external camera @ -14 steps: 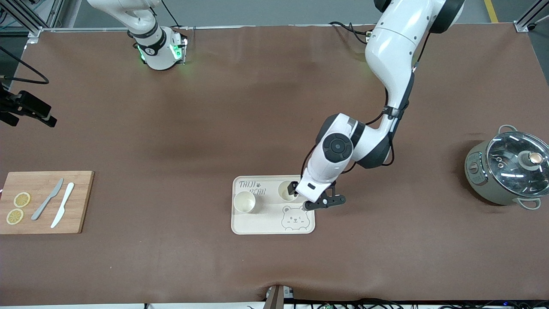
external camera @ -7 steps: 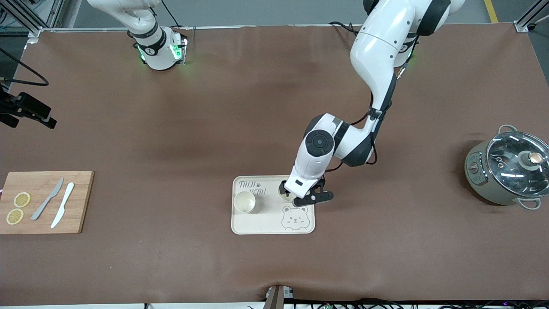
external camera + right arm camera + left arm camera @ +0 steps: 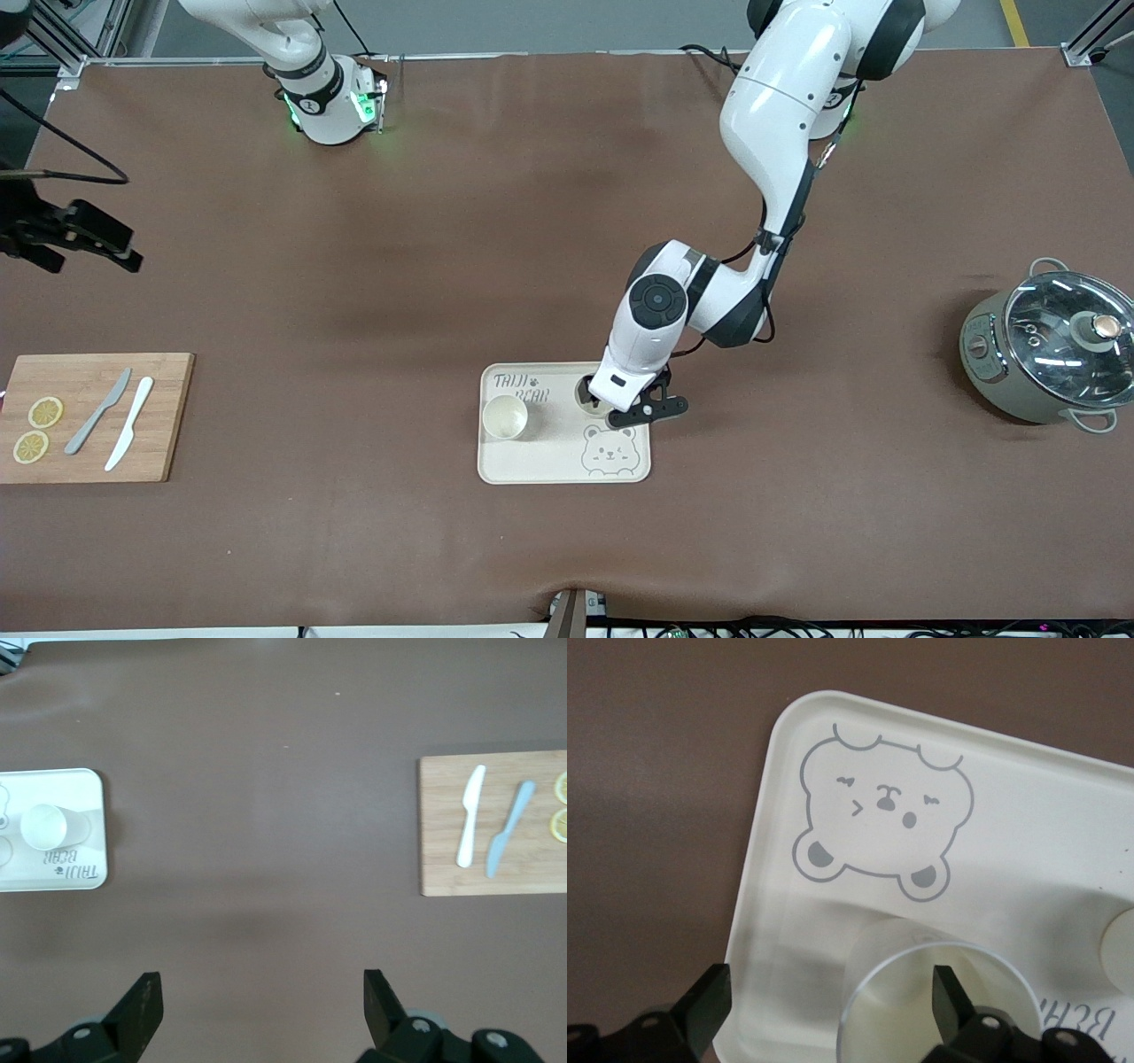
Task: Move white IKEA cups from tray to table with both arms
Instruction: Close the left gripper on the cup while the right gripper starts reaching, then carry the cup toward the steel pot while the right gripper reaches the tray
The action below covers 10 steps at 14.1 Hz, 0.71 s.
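Two white IKEA cups stand upright on the bear-printed tray (image 3: 558, 462). One cup (image 3: 505, 416) stands free at the tray's end toward the right arm. The other cup (image 3: 586, 392) is mostly hidden under my left gripper (image 3: 604, 404). In the left wrist view the left gripper (image 3: 830, 997) is open. One finger (image 3: 948, 997) is over the cup's (image 3: 908, 1005) mouth and the other finger is outside its wall. My right gripper (image 3: 257, 992) is open and empty, high over bare table. Its black hand (image 3: 93, 237) shows at the front view's edge.
A wooden cutting board (image 3: 89, 416) with two knives and lemon slices lies at the right arm's end. A grey-green pot with a glass lid (image 3: 1050, 350) stands at the left arm's end. The right wrist view shows the tray (image 3: 84, 815) and the board (image 3: 443, 824).
My left gripper moved down at the cup and slightly toward the right arm's end. The right arm's hand shifted slightly toward the table's middle.
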Tool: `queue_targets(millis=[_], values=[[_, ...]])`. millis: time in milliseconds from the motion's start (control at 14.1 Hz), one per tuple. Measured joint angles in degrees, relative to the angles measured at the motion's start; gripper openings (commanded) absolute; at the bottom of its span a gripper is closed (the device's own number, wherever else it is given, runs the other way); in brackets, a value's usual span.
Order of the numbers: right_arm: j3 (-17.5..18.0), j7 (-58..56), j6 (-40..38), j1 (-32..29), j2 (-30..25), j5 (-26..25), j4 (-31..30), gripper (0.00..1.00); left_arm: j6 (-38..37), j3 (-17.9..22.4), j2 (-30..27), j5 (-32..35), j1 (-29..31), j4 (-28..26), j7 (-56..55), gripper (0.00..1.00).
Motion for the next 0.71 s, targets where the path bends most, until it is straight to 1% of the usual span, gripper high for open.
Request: queue_targets(millis=[213, 496, 709], values=[[0.3, 6.1, 3.1, 5.0, 3.5, 0.0, 0.2, 1.0, 0.8, 0.0, 0.6, 0.0, -0.1, 0.0, -2.2, 0.0], [0.4, 16.9, 7.4, 11.8, 9.3, 0.0, 2.0, 1.0, 0.9, 0.0, 1.0, 0.0, -0.2, 0.0, -2.4, 0.0], [0.4, 19.8, 12.4, 13.8, 13.2, 0.0, 2.6, 1.0, 1.1, 0.0, 1.0, 0.0, -0.2, 0.2, -2.7, 0.0]])
